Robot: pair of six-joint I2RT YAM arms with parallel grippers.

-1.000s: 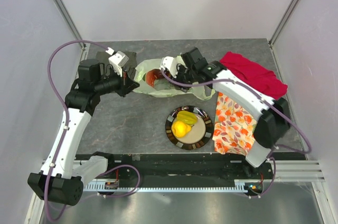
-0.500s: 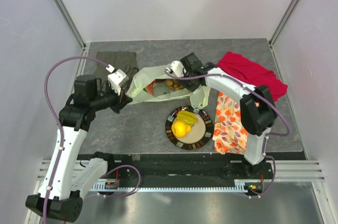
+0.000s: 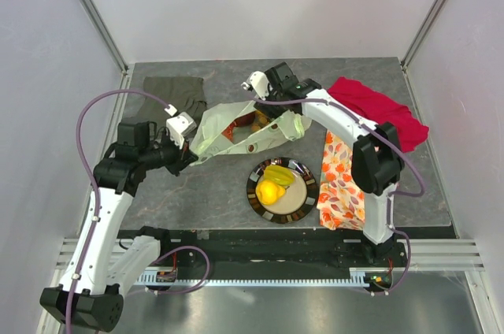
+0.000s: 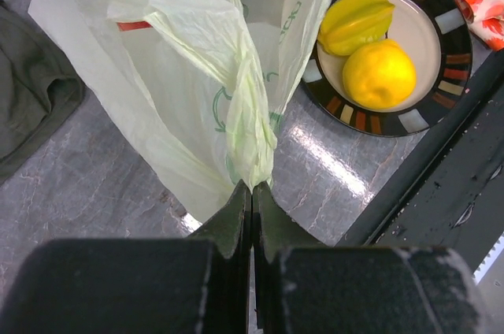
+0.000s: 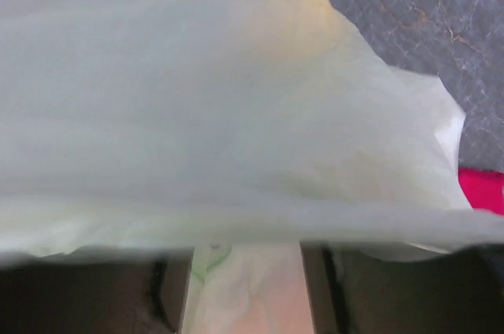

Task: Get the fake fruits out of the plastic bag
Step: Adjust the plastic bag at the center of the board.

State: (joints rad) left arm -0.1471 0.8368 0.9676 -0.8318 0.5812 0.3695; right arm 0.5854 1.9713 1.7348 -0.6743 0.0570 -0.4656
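Note:
The pale yellow-green plastic bag (image 3: 228, 131) lies stretched across the middle of the table. My left gripper (image 3: 186, 154) is shut on its twisted handle (image 4: 250, 133) at the near-left end. A brown grape-like cluster (image 3: 260, 120) and a bit of red (image 3: 229, 132) show through the bag's mouth. My right gripper (image 3: 264, 104) is at the bag's far edge, its jaws standing apart with bag film (image 5: 236, 113) draped over and between them. A yellow lemon (image 3: 269, 192) and a yellow-green piece (image 3: 278, 174) rest on the striped plate (image 3: 309, 192).
An olive-grey cloth (image 3: 173, 90) lies at the far left. A red cloth (image 3: 378, 109) and an orange-flowered cloth (image 3: 342, 180) lie on the right. The plate (image 4: 441, 74) sits just near-right of the bag. The black rail runs along the table's near edge.
My left gripper has pulled the handle toward the near left, drawing the bag out. My right gripper has shifted from inside the bag's mouth to its far edge.

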